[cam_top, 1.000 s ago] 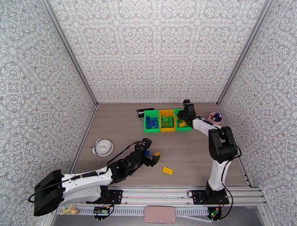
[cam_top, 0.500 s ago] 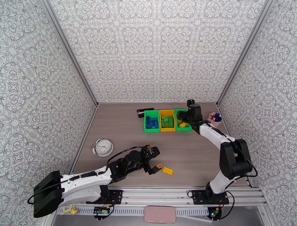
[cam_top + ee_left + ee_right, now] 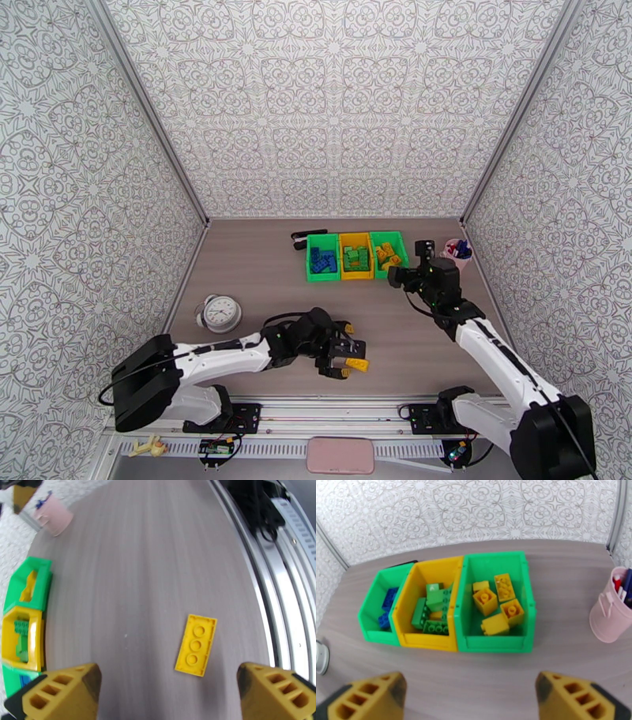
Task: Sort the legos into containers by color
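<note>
- Left gripper [image 3: 345, 359]: you have it low over the table [image 3: 261, 268], near the 6 o'clock edge. Jaws are spread wide and hold nothing.
- Loose yellow lego [image 3: 196, 645]: it lies flat on the table, studs down. In the left wrist view it sits between the two yellow fingertips [image 3: 63, 691], touching neither and nearer the 3 o'clock one.
- Right gripper [image 3: 470, 701]: it sits at about 5 o'clock from the row of containers, facing them. Jaws are wide apart and empty.
- Left green bin [image 3: 369, 618]: at the 9 o'clock end of the row, it holds blue legos [image 3: 389, 598].
- Yellow bin [image 3: 426, 644]: in the middle and touching both neighbours, it holds green legos [image 3: 434, 610].
- Right green bin [image 3: 493, 645]: at the 3 o'clock end, it holds yellow legos [image 3: 493, 602].
- Pink cup [image 3: 610, 618]: it stands at 3 o'clock from the row, apart from it, with pens inside.
- Clock [image 3: 220, 313]: it lies on the table's 9 o'clock side, well apart from the bins.
</note>
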Available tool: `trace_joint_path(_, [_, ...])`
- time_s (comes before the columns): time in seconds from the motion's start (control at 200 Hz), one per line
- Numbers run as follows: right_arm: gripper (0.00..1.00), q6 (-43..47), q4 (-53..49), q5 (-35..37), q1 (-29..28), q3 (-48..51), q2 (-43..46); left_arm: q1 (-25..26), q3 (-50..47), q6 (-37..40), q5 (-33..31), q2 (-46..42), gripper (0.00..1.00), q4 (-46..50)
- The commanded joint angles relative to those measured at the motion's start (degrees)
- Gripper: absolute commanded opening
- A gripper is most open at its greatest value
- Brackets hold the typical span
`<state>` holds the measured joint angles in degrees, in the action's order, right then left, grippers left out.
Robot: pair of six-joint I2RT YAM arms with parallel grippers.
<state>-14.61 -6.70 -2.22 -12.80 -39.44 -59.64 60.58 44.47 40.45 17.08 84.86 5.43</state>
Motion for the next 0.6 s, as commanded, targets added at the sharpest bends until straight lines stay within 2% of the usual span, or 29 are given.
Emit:
trace_joint_path(0.0, [0.9,-0.4,-4.1,-0.1,0.0,2.1,2.5,1.0,5.1,7.7,2.3,5.3,0.9,9.8])
trace_joint_path(0.135, [0.91,0.2,-6.1,1.1,0.0,3.5,4.6,2.2,10.4,9.1,-1.4,11.1,0.86,14.8])
trace_joint_path(0.595, [0.92,1.2,-7.9,1.8,0.0,4.6,5.9,3.2,21.5,13.3,-5.9,23.8,0.7,26.1])
